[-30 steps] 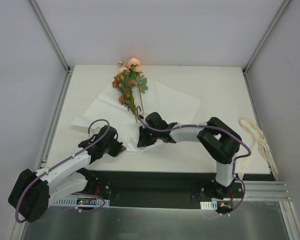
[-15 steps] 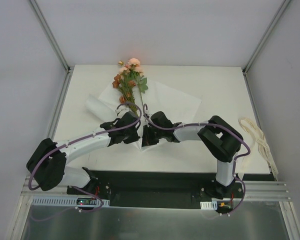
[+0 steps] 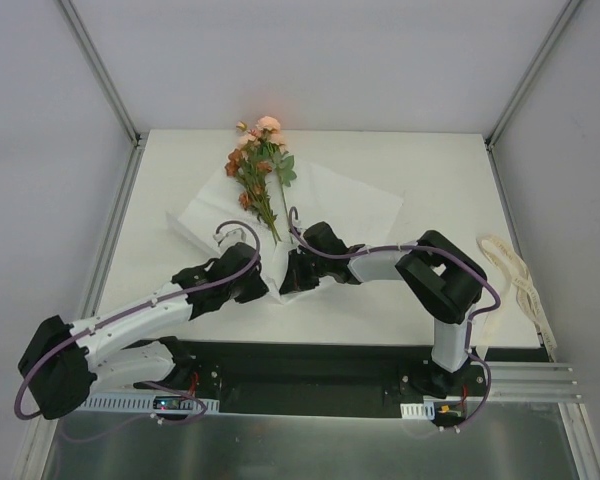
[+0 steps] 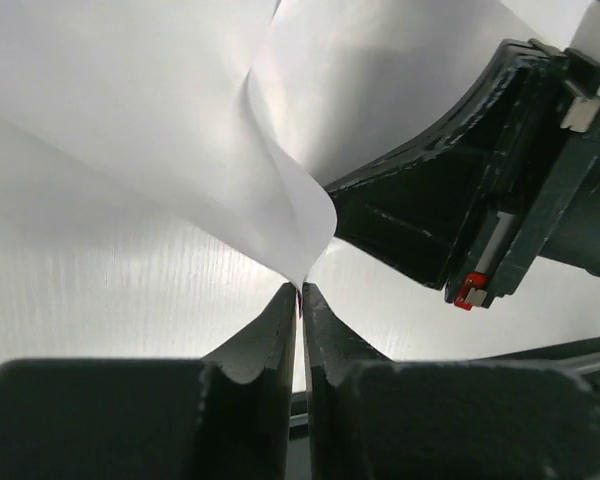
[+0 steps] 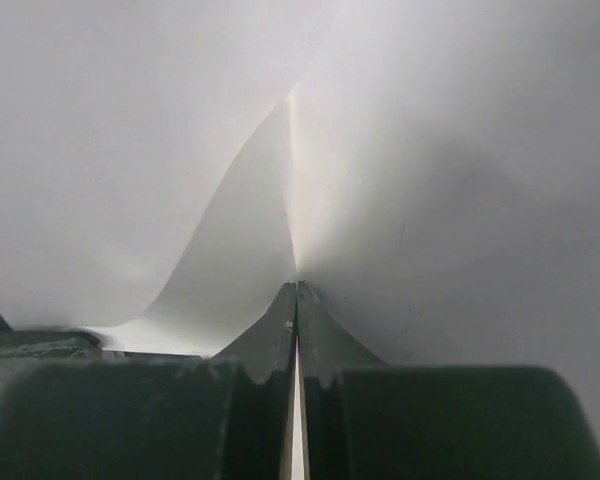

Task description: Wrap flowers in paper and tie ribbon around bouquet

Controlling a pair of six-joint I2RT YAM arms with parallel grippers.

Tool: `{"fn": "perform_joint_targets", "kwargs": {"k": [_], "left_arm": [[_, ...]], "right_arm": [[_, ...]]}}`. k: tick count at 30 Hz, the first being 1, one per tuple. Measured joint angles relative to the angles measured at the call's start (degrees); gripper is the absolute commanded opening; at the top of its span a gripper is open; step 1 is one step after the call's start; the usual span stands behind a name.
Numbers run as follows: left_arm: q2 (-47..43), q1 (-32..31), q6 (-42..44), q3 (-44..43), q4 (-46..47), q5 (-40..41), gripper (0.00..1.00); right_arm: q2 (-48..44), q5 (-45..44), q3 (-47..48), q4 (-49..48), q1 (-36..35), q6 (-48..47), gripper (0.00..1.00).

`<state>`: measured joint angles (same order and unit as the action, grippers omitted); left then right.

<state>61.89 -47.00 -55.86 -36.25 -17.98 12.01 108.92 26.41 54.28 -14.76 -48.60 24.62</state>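
White desk [image 3: 430, 180] carries one paper [image 3: 330, 200] sheet, one bunch of flowers [image 3: 255, 170] lying on its far part, and one ribbon [image 3: 520, 280] well apart at the right edge. Left pincer [image 4: 300, 292] and right pincer [image 5: 296, 290] each pinch the sheet's near edge; from above, their tips are hidden.

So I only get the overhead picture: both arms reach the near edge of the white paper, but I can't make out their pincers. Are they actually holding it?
Observer: Yes for the left. Its wrist camera shows the left gripper shut on a curled tip of the paper.
Visitor: And the right one?
Observer: Its wrist camera shows the right gripper shut too, with a paper fold running into its tips.
Visitor: Do the two touch each other?
Observer: No. The left wrist view shows a gap between them.
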Motion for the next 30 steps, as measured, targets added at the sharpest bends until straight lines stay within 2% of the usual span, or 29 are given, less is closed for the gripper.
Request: {"fn": "perform_joint_targets", "kwargs": {"k": [1, 2, 6, 8, 9, 11, 18, 25, 28, 30], "left_arm": [[-1.4, 0.4, -0.8, 1.0, -0.2, -0.5, 0.14], [-2.9, 1.1, -2.1, 2.2, -0.2, -1.3, 0.25], [-8.5, 6.6, -7.5, 7.6, -0.4, -6.1, 0.52], [-11.3, 9.2, -9.7, 10.2, -0.8, -8.4, 0.82], [-12.3, 10.2, -10.4, 11.1, -1.0, -9.4, 0.89], [-15.0, 13.6, -12.7, 12.8, -1.8, -12.6, 0.93], [-18.4, 22.9, -19.2, 13.5, -7.5, -18.4, 0.90], [-24.9, 24.6, -32.0, 20.1, -11.7, -19.5, 0.82], [-26.6, 24.9, -37.7, 22.0, -11.8, -20.7, 0.76], [-26.6, 25.0, -40.3, 22.4, -11.6, -21.0, 0.66]], "right_arm": [[0.0, 0.0, 0.0, 0.0, 0.0, 0.0, 0.01], [0.0, 0.1, 0.0, 0.0, 0.0, 0.0, 0.01], [0.0, 0.0, 0.0, 0.0, 0.0, -0.1, 0.01], [0.0, 0.0, 0.0, 0.1, 0.0, -0.3, 0.01], [0.0, 0.0, 0.0, 0.1, 0.0, -0.3, 0.01], [0.1, 0.0, 0.3, 0.5, -0.1, -0.7, 0.01], [0.2, 0.0, 1.1, 1.7, -0.2, -1.6, 0.01], [0.2, -0.2, 1.4, 2.2, -0.3, -2.4, 0.01], [0.2, -0.3, 1.4, 2.2, -0.3, -2.6, 0.01], [0.2, -0.2, 1.4, 2.2, -0.3, -2.7, 0.01]]}}
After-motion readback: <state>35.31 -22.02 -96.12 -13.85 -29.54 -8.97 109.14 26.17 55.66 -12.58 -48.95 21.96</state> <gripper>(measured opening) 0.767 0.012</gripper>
